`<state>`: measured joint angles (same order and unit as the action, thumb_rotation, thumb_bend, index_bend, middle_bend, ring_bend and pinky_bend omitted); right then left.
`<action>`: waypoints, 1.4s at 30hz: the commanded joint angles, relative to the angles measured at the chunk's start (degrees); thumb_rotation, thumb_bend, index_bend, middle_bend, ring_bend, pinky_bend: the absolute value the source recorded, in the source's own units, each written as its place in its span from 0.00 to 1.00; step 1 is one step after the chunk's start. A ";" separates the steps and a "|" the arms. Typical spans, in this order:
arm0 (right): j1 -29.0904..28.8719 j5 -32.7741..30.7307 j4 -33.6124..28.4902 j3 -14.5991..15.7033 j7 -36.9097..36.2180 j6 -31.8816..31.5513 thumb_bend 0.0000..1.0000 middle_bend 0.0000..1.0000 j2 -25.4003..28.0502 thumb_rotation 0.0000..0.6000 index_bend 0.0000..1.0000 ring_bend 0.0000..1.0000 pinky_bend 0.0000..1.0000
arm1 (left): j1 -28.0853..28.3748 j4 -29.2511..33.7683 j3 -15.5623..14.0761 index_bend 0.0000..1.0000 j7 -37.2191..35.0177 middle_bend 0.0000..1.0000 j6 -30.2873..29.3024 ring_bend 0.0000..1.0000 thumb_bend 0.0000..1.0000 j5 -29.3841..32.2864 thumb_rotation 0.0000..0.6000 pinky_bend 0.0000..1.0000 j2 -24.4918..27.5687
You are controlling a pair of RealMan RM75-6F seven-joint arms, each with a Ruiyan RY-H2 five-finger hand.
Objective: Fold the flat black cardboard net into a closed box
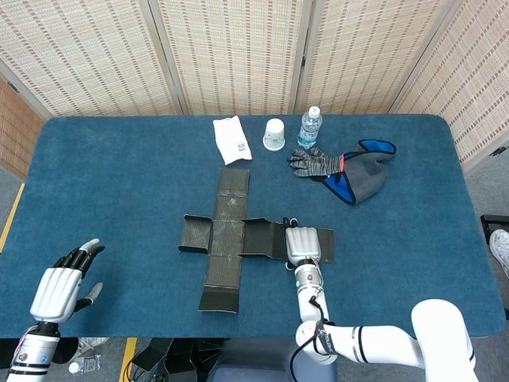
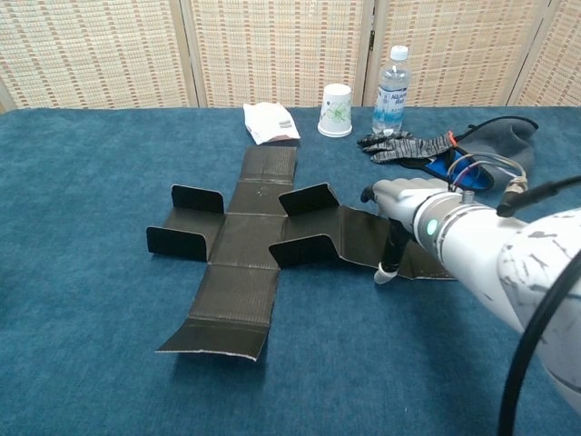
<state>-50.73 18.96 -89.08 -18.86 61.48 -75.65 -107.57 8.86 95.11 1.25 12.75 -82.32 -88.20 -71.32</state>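
The black cardboard net [image 1: 226, 239] lies as a cross on the blue table, seen lower in the chest view as the net [image 2: 243, 243]. Its small side flaps [image 2: 302, 199] stand up; the long panels lie flat. My right hand [image 1: 301, 242] is palm down over the long right panel, fingers pointing away from me. In the chest view the right hand [image 2: 400, 202] hovers just above that panel, and its thumb [image 2: 388, 265] reaches down to the panel's front edge. It grips nothing. My left hand [image 1: 60, 288] is at the near left, off the net, fingers spread and empty.
Along the far side sit a white packet [image 1: 231, 138], a paper cup [image 1: 273, 134] and a water bottle [image 1: 310, 127]. A grey glove [image 1: 316, 162] and a grey-and-blue cloth [image 1: 365, 171] lie right of them. The table's front edge [image 1: 159, 328] is near the net.
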 commanded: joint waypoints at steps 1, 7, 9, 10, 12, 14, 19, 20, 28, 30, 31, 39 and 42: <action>-0.58 -0.44 1.01 -0.48 0.09 0.39 0.00 0.14 -0.64 1.00 0.05 0.84 1.00 | 0.13 -0.31 0.02 0.17 -0.36 0.16 0.09 0.20 0.27 -0.06 1.00 0.34 -0.13; -1.37 -0.93 2.97 -0.95 0.04 1.62 0.00 0.14 -1.30 1.00 0.05 0.84 1.00 | 0.25 -0.85 0.07 0.17 -1.08 0.16 0.28 0.19 0.27 0.20 1.00 0.34 -0.21; -1.63 -1.05 3.63 -0.90 0.12 2.11 0.00 0.14 -1.53 1.00 0.05 0.84 1.00 | 0.27 -0.96 0.06 0.17 -1.20 0.16 0.40 0.19 0.27 0.33 1.00 0.34 -0.17; -1.73 -1.11 3.90 -0.95 0.07 2.35 0.00 0.14 -1.65 1.00 0.05 0.84 1.00 | 0.31 -0.98 0.10 0.17 -1.23 0.16 0.45 0.19 0.27 0.43 1.00 0.34 -0.18; -1.97 -1.49 4.51 -0.90 0.22 2.98 0.00 0.14 -1.89 1.00 0.05 0.84 1.00 | 0.36 -1.01 0.19 0.17 -1.31 0.16 0.51 0.19 0.27 0.60 1.00 0.34 -0.18; -2.15 -1.79 4.83 -0.99 0.26 3.44 0.00 0.15 -2.00 1.00 0.05 0.84 1.00 | 0.41 -1.05 0.22 0.17 -1.31 0.16 0.55 0.19 0.27 0.65 1.00 0.34 -0.20; -1.79 0.32 4.79 -0.69 -1.99 4.20 0.09 0.24 -1.73 1.00 0.10 0.86 1.00 | 0.75 -1.53 0.44 0.17 -1.65 0.16 0.86 0.19 0.27 0.81 1.00 0.34 -0.35; -1.54 1.34 4.73 -0.51 -2.90 4.21 0.14 0.27 -1.61 1.00 0.13 0.87 1.00 | 0.87 -1.74 0.59 0.18 -1.79 0.16 0.84 0.19 0.27 0.78 1.00 0.34 -0.40; 0.41 6.73 2.96 2.26 -7.96 9.90 0.20 0.33 2.87 1.00 0.20 0.88 1.00 | 5.97 -7.61 3.29 0.24 -7.31 0.16 5.61 0.25 0.27 0.46 1.00 0.34 -1.79; 0.55 8.21 2.85 2.97 -9.54 13.00 0.20 0.33 4.38 1.00 0.21 0.88 1.00 | 8.59 -10.81 4.11 0.26 -9.79 0.17 7.84 0.35 0.27 -0.43 1.00 0.36 -3.02; 0.49 8.79 2.85 3.34 -9.91 14.14 0.20 0.33 5.03 1.00 0.21 0.88 1.00 | 9.77 -12.44 4.43 0.27 -10.66 0.17 8.67 0.39 0.26 -0.96 1.00 0.38 -3.74; -0.32 12.81 2.99 5.59 -12.96 19.49 0.19 0.33 8.84 1.00 0.20 0.88 1.00 | 19.01 -27.01 4.05 0.08 -12.04 0.07 15.78 0.55 0.12 -5.51 1.00 0.52 -11.47; -0.50 13.15 2.89 6.21 -13.68 19.91 0.19 0.33 9.58 1.00 0.21 0.88 1.00 | 20.99 -31.13 2.85 0.00 -12.12 0.00 16.68 0.55 0.12 -7.24 1.00 0.61 -14.48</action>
<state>-51.15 31.98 -86.14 -12.80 47.98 -55.86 -98.11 27.50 67.17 5.05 0.68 -67.26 -93.48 -83.06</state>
